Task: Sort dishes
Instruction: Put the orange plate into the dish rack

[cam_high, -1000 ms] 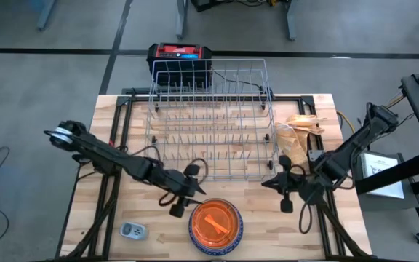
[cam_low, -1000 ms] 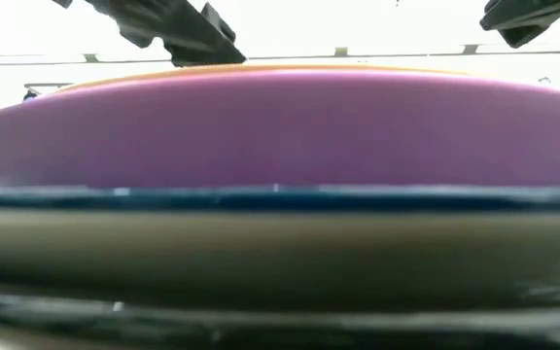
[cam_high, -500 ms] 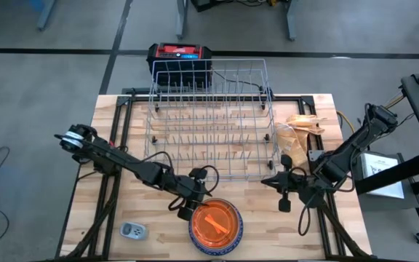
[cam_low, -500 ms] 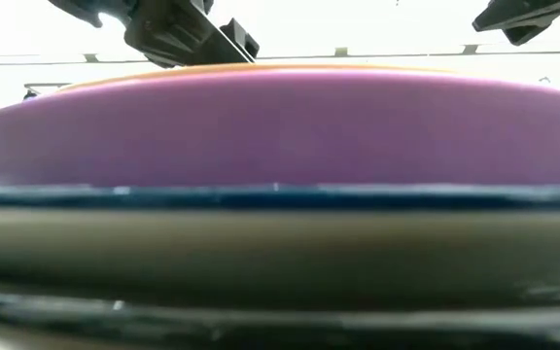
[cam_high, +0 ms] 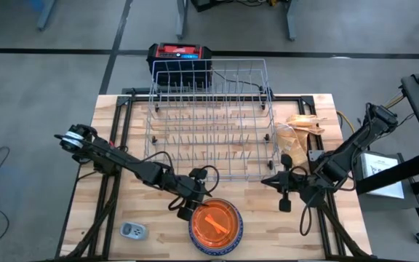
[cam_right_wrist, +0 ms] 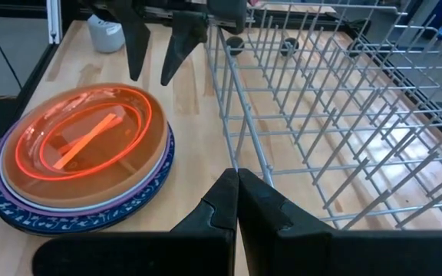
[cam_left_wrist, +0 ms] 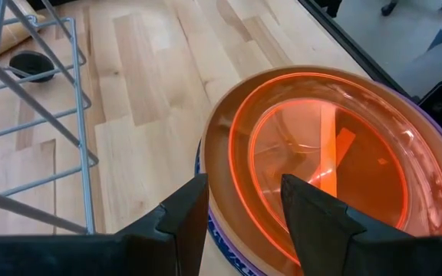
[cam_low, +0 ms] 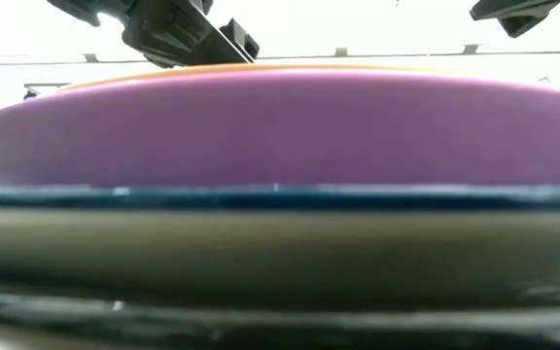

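The dishes sit in one stack (cam_high: 215, 225) near the table's front edge. A translucent orange dish (cam_left_wrist: 328, 161) lies on top in a brown plate (cam_left_wrist: 215, 146), above a purple plate (cam_low: 280, 126) and a blue speckled one (cam_right_wrist: 156, 184). My left gripper (cam_high: 188, 207) is open at the stack's far-left side. In the left wrist view the gripper (cam_left_wrist: 244, 218) has the brown rim between its fingers; I cannot see any touch. My right gripper (cam_high: 283, 198) is shut and hangs to the right of the stack, by the wire rack's near right corner.
The wire rack (cam_high: 209, 120) fills the table's far middle. A small grey-white device (cam_high: 132, 231) lies at the near left, and crumpled brown paper (cam_high: 300, 129) to the right of the rack. A red and black box (cam_high: 180, 54) stands behind the rack.
My left gripper has moved down and toward the stack of dishes, ending at its far-left rim, still open; it is still moving slowly. The dishes have not moved.
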You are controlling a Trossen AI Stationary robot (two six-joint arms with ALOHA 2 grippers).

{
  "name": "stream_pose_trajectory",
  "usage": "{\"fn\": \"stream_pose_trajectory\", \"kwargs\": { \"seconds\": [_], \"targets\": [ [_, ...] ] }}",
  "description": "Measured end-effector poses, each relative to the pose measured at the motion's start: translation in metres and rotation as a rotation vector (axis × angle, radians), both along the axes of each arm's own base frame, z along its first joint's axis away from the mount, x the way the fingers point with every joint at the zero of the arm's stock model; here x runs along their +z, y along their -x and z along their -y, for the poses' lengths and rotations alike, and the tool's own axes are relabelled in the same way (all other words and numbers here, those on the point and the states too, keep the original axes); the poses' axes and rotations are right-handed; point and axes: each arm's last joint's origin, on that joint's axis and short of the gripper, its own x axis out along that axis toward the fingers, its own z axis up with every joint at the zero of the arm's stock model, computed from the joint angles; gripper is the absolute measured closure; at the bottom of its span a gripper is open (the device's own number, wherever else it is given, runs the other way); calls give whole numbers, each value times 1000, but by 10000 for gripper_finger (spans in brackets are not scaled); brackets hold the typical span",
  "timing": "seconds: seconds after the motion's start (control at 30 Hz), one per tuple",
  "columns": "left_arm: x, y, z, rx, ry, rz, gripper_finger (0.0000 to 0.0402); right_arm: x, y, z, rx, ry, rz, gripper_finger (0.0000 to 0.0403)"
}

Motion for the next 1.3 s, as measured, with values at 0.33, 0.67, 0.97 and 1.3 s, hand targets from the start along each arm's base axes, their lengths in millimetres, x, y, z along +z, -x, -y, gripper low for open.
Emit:
{"fn": "stream_pose_trajectory", "kwargs": {
  "seconds": [0.33,0.67,0.97,1.3],
  "targets": [
    [19,6,24,-8,19,-99,248,0,0,0,0,1,0,403],
    [36,4,38,-4,25,-45,248,0,0,0,1,-1,-1,403],
    [9,-27,60,-8,17,-73,248,0,4,-5,10,-41,3,403],
    [-6,-49,67,54,-215,-164,248,-9,15,-27,81,-70,-22,403]
  ]
}}
